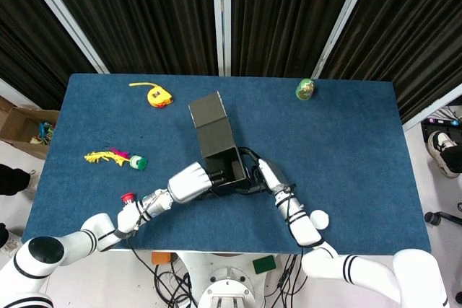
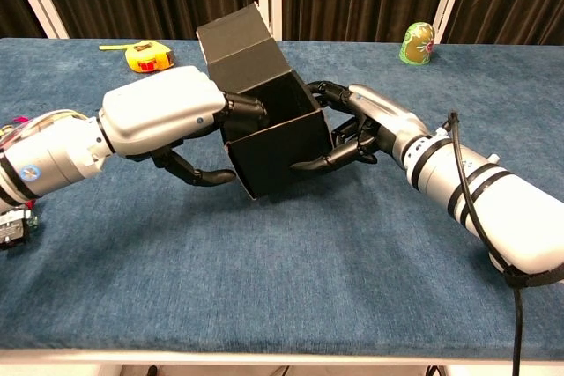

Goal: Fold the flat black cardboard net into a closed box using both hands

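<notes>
**A:** Starting at our left, how do we stand? Our left hand (image 2: 167, 116), the white-shelled one with black fingers, has its upper fingers hooked over the near-left rim of the black cardboard box (image 2: 269, 125) and reaching inside, while its lower fingers curl just beside the outer wall. We would say it holds that wall.

**B:** Agreed. The box sits near the front middle of the blue cloth-covered table (image 1: 346, 149), between our two hands. Its walls are up and it has a proper cavity, so the net is no longer flat. We judge the body formed.

**A:** And the lid? In the head view a long black flap (image 1: 209, 124) stands out from the far side of the box, slanting away from us, with the mouth plainly open.

**B:** So closing is what remains: bring that flap over and tuck it in. On the right, our right hand (image 2: 366, 125) cups the right wall, one finger lying along the front face and others wrapped round the far corner. It grips the box too.

**A:** Whether the bottom is locked we cannot tell.

**B:** Nor can we. We would call it roughly past halfway, the lid still to do.
</notes>
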